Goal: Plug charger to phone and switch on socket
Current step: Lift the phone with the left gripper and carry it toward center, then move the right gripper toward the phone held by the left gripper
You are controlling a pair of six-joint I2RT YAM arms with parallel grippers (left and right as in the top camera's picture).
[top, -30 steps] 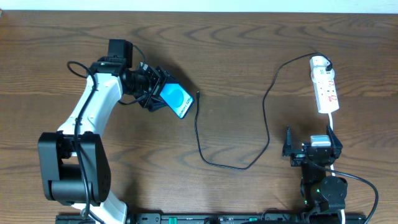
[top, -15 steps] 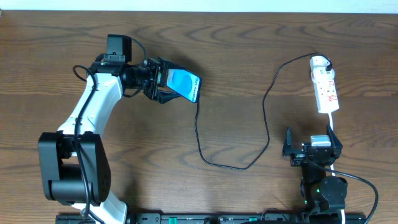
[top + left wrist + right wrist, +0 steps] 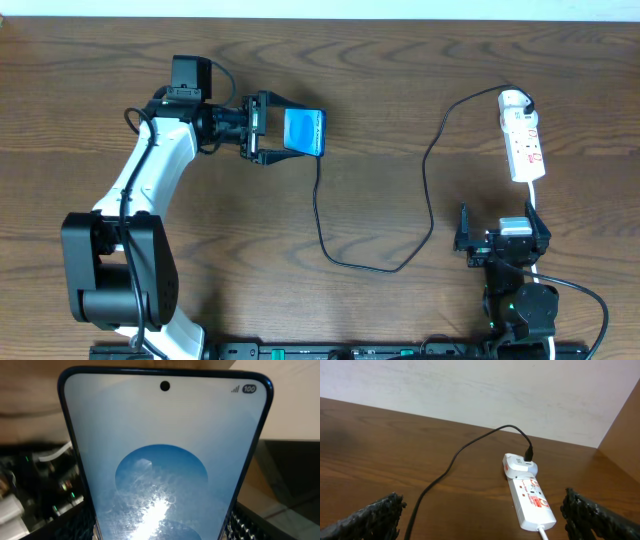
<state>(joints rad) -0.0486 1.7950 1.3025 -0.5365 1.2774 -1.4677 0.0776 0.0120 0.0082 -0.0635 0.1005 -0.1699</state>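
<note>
Wooden table (image 3: 400,60): one phone (image 3: 305,132), one charger (image 3: 316,200), one socket (image 3: 524,145).

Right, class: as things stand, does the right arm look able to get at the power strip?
Probably yes: the right gripper, open, faces the power strip across bare table, with nothing between them.

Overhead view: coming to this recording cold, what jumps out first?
The bright blue phone stands out most, gripped in the left tool above and left of centre; it also fills the left wrist view. Next comes the long black charger, looping across the middle with its free end right at the phone's near edge. At far right lies the white socket, red-marked, with the charger's plug at its far end.
</note>
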